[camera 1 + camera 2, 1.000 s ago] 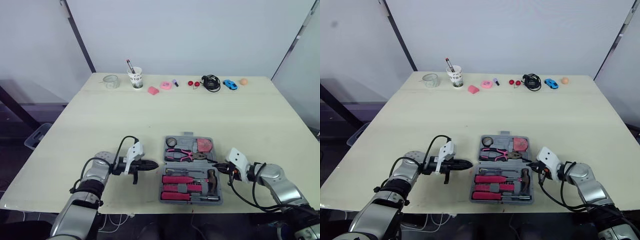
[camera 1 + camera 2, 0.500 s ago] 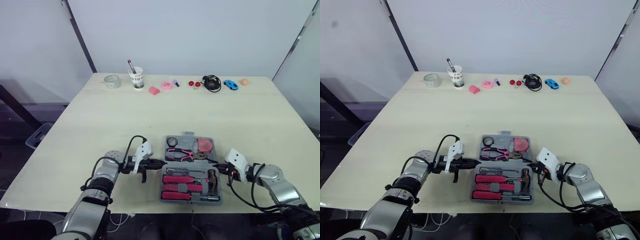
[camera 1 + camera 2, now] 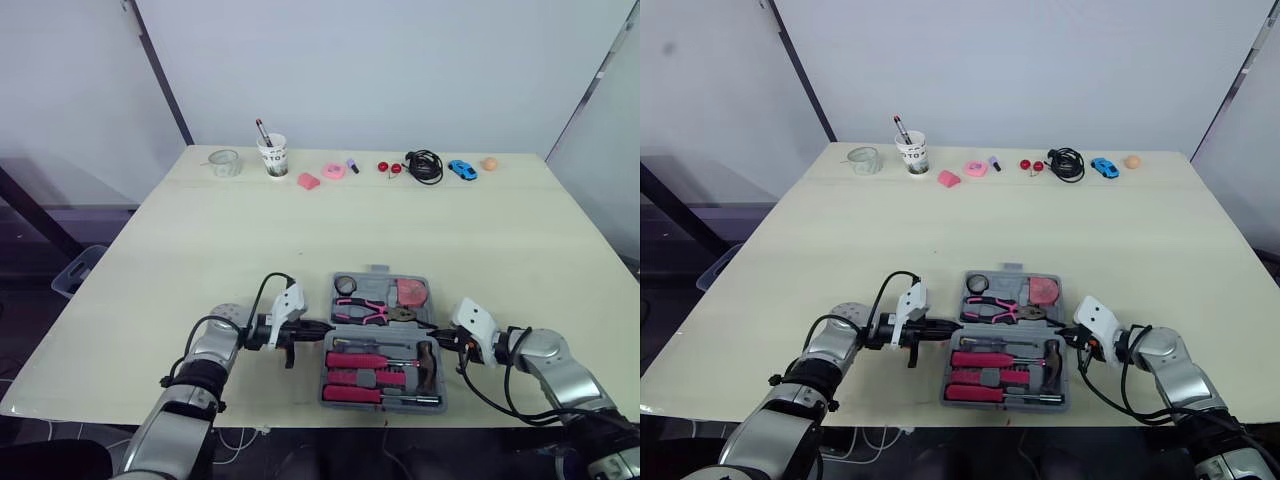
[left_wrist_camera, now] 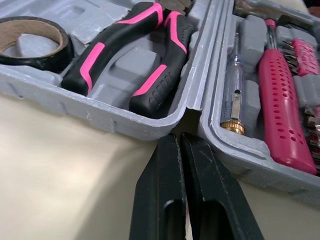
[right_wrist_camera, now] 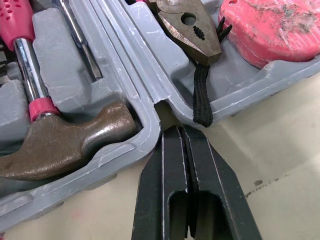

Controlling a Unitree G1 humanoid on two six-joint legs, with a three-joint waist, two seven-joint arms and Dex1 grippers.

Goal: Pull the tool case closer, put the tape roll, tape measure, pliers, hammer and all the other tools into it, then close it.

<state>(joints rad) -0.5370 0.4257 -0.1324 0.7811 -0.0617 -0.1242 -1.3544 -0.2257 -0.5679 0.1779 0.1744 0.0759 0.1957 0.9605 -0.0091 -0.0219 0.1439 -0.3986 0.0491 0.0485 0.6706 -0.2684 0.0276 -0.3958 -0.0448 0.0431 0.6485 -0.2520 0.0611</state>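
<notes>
The grey tool case [image 3: 331, 372] lies open near the table's front edge. Its far half holds the black tape roll [image 3: 344, 284], pink-handled pliers [image 3: 365, 312] and red tape measure [image 3: 409, 292]. The near half holds the hammer [image 3: 425, 362] and pink screwdrivers [image 3: 360, 360]. My left gripper [image 3: 318, 327] is shut, its tip at the hinge gap on the case's left side [image 4: 181, 145]. At the hinge gap on the right side sits my right gripper [image 3: 437, 335], also shut [image 5: 182, 135], beside the hammer head [image 5: 65, 145].
Along the table's far edge stand a clear glass [image 3: 222, 162], a paper cup with a pen [image 3: 271, 155], pink bits [image 3: 333, 171], red balls [image 3: 387, 167], a black cable [image 3: 423, 165], a blue toy car [image 3: 460, 169] and an orange ball [image 3: 488, 163].
My left gripper has slid right along the table until its tip meets the case's left side. The right gripper has stayed at the case's right side.
</notes>
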